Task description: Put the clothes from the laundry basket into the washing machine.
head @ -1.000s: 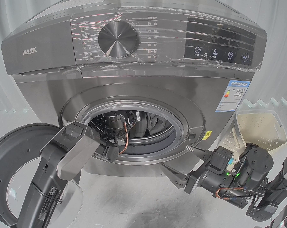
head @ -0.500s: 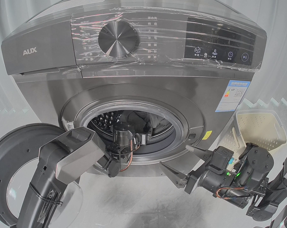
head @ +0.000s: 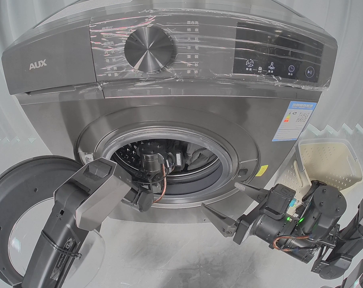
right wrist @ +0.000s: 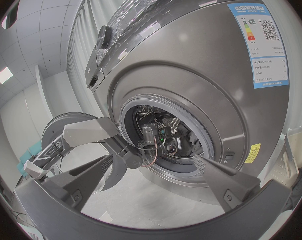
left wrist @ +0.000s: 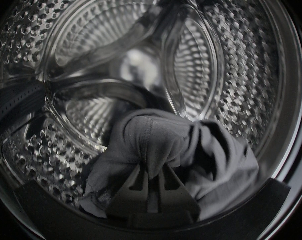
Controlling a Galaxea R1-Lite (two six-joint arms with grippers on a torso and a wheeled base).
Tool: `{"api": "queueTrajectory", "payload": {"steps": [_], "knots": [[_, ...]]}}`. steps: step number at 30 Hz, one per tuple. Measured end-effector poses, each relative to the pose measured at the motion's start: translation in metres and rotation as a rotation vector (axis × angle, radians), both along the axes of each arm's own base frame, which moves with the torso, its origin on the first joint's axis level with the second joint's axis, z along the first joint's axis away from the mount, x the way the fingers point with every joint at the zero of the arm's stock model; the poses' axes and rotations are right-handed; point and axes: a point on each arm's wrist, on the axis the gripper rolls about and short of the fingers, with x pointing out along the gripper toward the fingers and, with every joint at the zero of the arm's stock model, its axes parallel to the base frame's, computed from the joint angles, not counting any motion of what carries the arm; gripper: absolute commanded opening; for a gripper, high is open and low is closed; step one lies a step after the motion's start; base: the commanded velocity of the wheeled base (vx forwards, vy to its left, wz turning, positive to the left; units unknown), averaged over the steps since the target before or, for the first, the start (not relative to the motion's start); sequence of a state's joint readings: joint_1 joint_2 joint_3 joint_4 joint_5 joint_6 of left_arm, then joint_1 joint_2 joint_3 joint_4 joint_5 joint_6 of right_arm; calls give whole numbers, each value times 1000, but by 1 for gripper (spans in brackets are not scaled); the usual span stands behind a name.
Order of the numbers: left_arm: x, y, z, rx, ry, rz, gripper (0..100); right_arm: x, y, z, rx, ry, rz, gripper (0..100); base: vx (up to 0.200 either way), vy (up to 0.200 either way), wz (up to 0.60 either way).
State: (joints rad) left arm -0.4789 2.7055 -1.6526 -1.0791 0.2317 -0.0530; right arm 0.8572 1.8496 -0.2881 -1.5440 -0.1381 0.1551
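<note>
Gripping a dark grey garment (left wrist: 191, 144) by a bunched fold, the left gripper (left wrist: 154, 172) sits inside the drum (left wrist: 101, 44) of the washing machine (head: 181, 105), at the centre of the head frame. Its 2 fingers are pinched tight on the cloth, which lies straight ahead of them and slumps onto the drum floor with no clear long axis. Letting go looks like the next call. The right gripper (head: 220, 198) hangs wide open and empty at lower right, near the laundry basket (head: 329, 157).
</note>
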Motion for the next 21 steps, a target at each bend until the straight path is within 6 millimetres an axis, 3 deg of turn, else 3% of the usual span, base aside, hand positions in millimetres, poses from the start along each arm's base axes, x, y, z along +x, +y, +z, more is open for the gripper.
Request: {"api": "queueTrajectory", "payload": {"steps": [7, 8, 14, 21], "knots": [[18, 8, 17, -75, -80, 40, 0, 0, 0, 1, 4, -3, -1, 100, 0, 0, 0], [19, 8, 17, -84, -82, 39, 100, 0, 0, 1, 4, -3, -1, 100, 0, 0, 0], [18, 6, 16, -116, -75, 33, 100, 1, 0, 1, 6, -3, -2, 100, 0, 0, 0], [3, 1, 6, -93, -15, 14, 100, 2, -1, 1, 5, -3, -6, 100, 0, 0, 0]]}}
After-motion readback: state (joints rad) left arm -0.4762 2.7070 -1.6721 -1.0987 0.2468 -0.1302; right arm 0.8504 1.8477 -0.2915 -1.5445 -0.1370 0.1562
